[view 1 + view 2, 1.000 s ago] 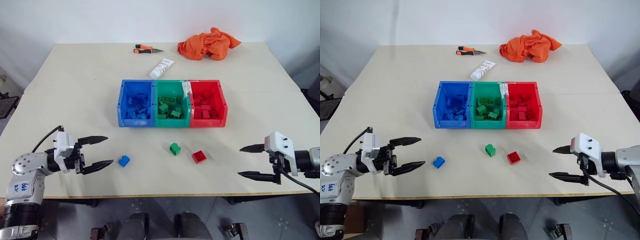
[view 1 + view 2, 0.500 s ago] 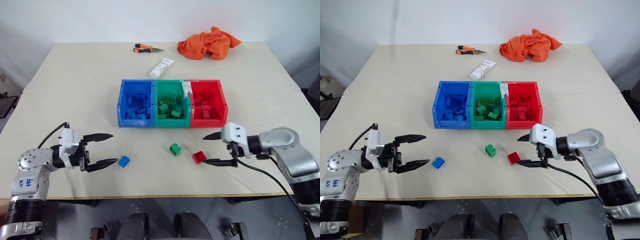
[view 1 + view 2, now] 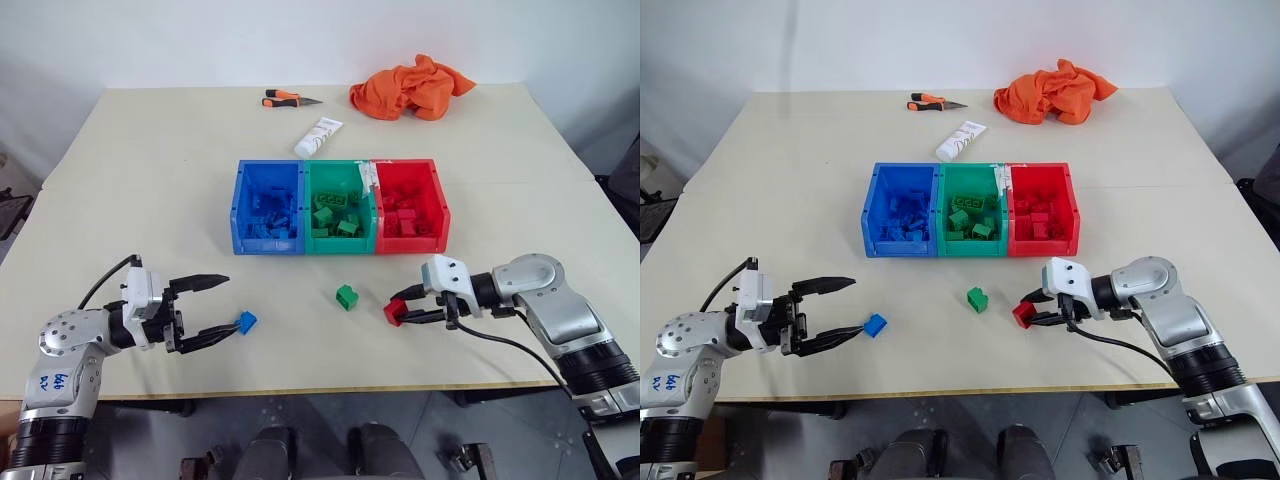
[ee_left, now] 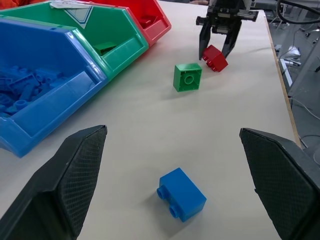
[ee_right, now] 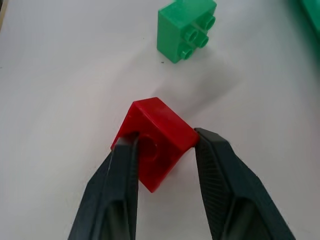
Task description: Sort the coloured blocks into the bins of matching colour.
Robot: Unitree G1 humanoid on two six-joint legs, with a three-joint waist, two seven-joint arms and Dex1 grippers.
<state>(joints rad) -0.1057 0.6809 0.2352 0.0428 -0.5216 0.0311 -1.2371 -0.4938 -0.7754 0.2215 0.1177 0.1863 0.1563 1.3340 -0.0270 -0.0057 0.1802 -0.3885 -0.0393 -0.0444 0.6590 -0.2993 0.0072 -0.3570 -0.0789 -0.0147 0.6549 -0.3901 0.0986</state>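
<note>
Red block (image 5: 157,142): pinched between the two fingers of the right pincer (image 3: 405,309), on the near right of the surface (image 3: 120,180), just right of the green block (image 3: 347,296).
Right pincer: closed on the red block (the right wrist view shows a finger pressed to each side); the block looks tilted, whether it has left the surface I cannot tell.
Step in hand: the grasp of the red block, judged just made and not yet lifted clear.
Red bin (image 3: 444,215): rightmost of the three joined bins, straight beyond the held block, already holding red pieces.
Next move: likely lift, carry away from the near edge over the bin's near wall, and release above the red pieces.
Blue block (image 3: 246,321): near left, lying just past the fingertips of the left pincer (image 3: 219,305).
Left pincer: spread wide, holding nothing (not yet placed to close on the blue block).
Blue bin (image 3: 238,210): leftmost, far side of the blue block.
Green block: loose, near the green bin (image 3: 340,243), unclaimed by either pincer.
</note>
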